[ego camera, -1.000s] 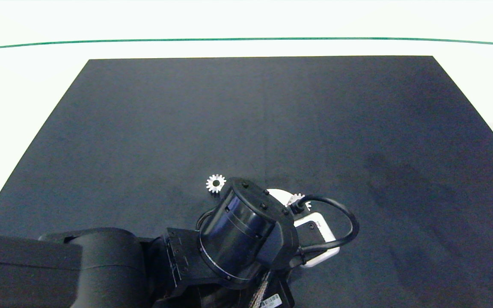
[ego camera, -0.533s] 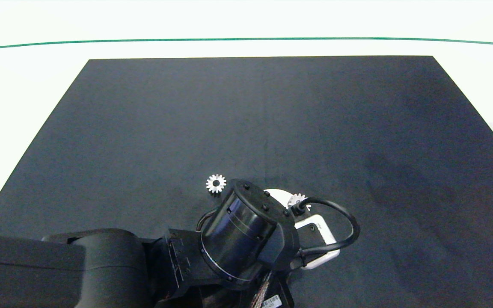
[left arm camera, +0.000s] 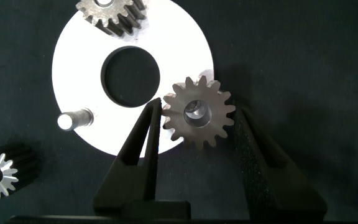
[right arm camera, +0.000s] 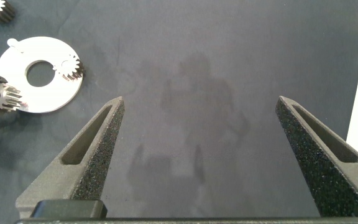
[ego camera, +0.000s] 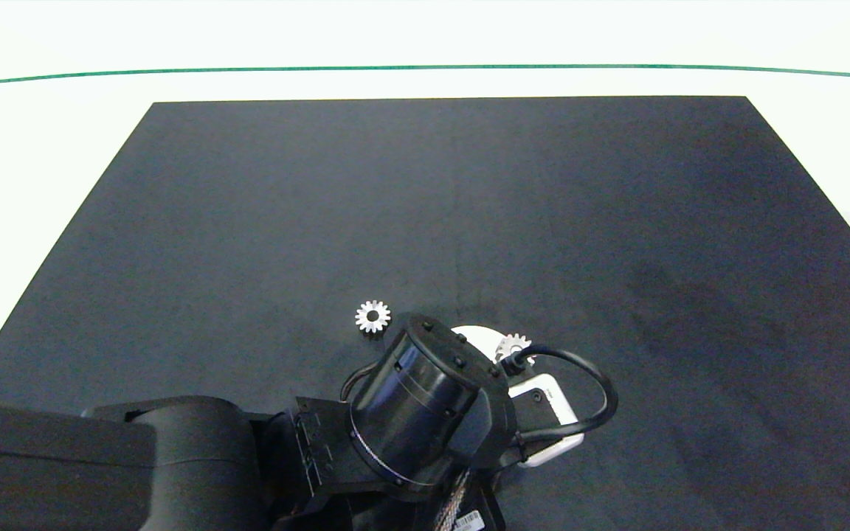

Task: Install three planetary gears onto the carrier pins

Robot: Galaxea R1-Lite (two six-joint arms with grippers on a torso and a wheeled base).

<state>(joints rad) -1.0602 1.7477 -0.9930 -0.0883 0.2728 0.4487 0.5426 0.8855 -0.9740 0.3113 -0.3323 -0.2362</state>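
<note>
The white carrier disc [left arm camera: 185,50] lies on the dark mat, mostly hidden under my left wrist in the head view [ego camera: 475,336]. One planetary gear [left arm camera: 112,14] sits on a carrier pin at the disc's rim, also seen as gear [ego camera: 513,344]. A second pin [left arm camera: 73,119] stands bare. My left gripper [left arm camera: 197,111] is shut on another gear [left arm camera: 199,113] over the disc's edge, and a pale spot shows through its hole. A third gear [ego camera: 372,316] lies loose on the mat beside the disc. My right gripper [right arm camera: 197,143] hangs open over bare mat, away from the disc [right arm camera: 39,74].
The dark mat [ego camera: 469,206] covers most of the white table [ego camera: 26,147]; a green line [ego camera: 425,67] runs along the far side. My left arm [ego camera: 174,464] fills the near left corner, with a black cable [ego camera: 595,391] looping by the wrist.
My left wrist has barely moved. The loose gear, the disc and the seated gear have not moved.
</note>
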